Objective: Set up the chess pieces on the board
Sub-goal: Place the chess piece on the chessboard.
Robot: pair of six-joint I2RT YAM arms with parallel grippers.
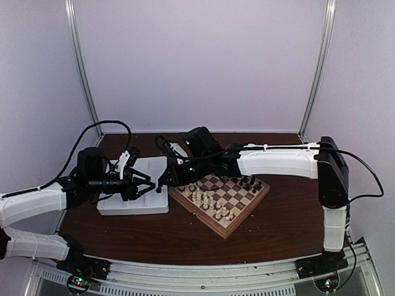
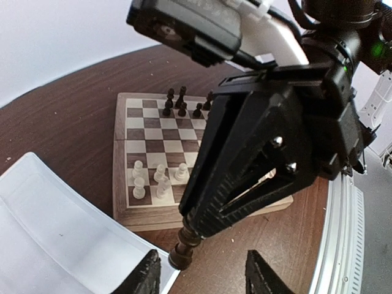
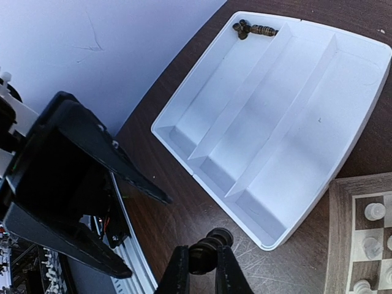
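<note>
From above, the right fingers and left fingers meet tip to tip at the board-side edge of the tray, too tangled to read a grip (black on black). The board lies just right of them, with placed dark pieces at its far corner and cream pieces nearer. We judge that a reach to the dark rows could clip those.

In the left wrist view, the right fingers are clamped on one dark piece by its upper end only. It hangs between the spread left fingers, which touch nothing. So thin a hold may let it swing or drop onto the table.

In the right wrist view, the dark piece sits pinched at the very tips, just off the tray's corner. The left fingers gape close by, so pulling apart risks a knock. Spare dark pieces lie in the tray's far corner.
</note>
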